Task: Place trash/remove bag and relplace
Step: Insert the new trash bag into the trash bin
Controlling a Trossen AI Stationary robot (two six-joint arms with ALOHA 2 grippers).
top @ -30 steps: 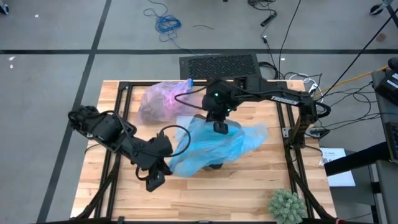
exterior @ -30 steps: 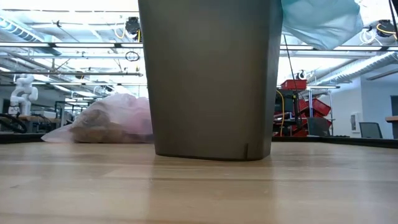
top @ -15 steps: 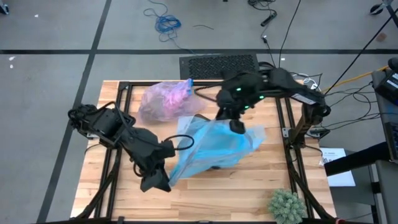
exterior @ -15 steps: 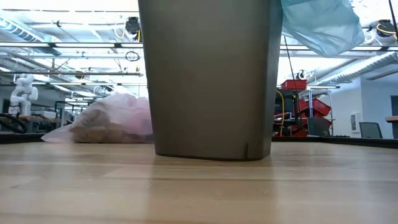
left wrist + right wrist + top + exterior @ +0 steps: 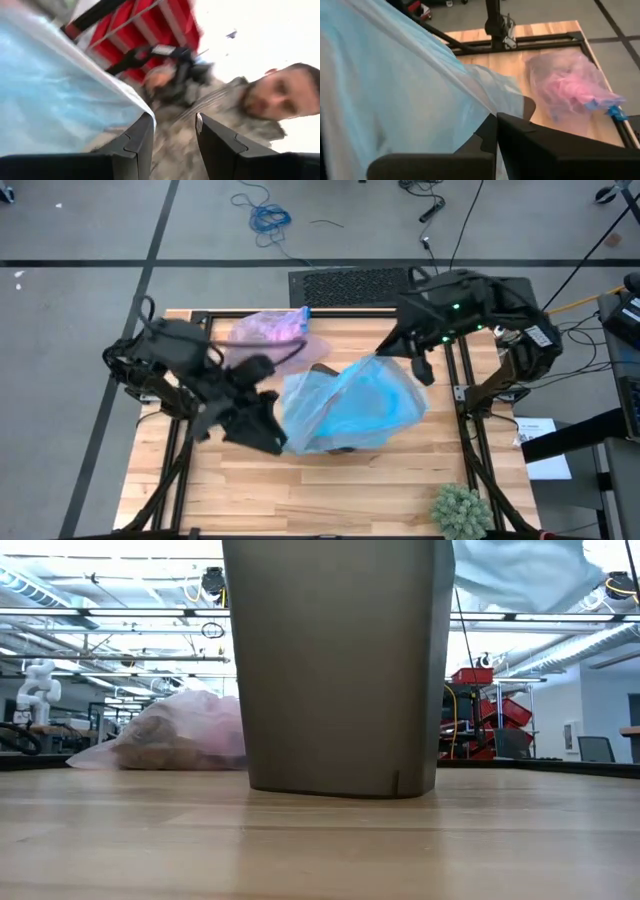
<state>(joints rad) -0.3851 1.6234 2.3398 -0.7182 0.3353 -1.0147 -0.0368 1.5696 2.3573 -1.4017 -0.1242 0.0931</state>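
the filled lavender-pink bag (image 5: 265, 340) is seen set aside at the far left of the table (image 5: 400, 490), apparently removed so that the bin (image 5: 340, 665) can be relined; brown trash (image 5: 165, 752) shows through its skin in the low view. just nearer than it, the left gripper (image 5: 262, 428) is held at the left edge of the light blue plastic bag (image 5: 350, 405), which is draped over the bin at the table's middle. in the left wrist view its fingers (image 5: 142, 140) are parted with a clear gap and only the blue film's edge lies against one of them, so nothing is judged to be gripped there. to the right, the right gripper (image 5: 418, 368) is raised at the blue bag's far right corner; its fingers (image 5: 520, 135) are pressed together and the film appears pinched between them, probably to lift and spread the liner over the rim. the lavender bag lies well apart from the right gripper and near the left arm. a green spiky plant (image 5: 460, 510) stands at the near right corner.
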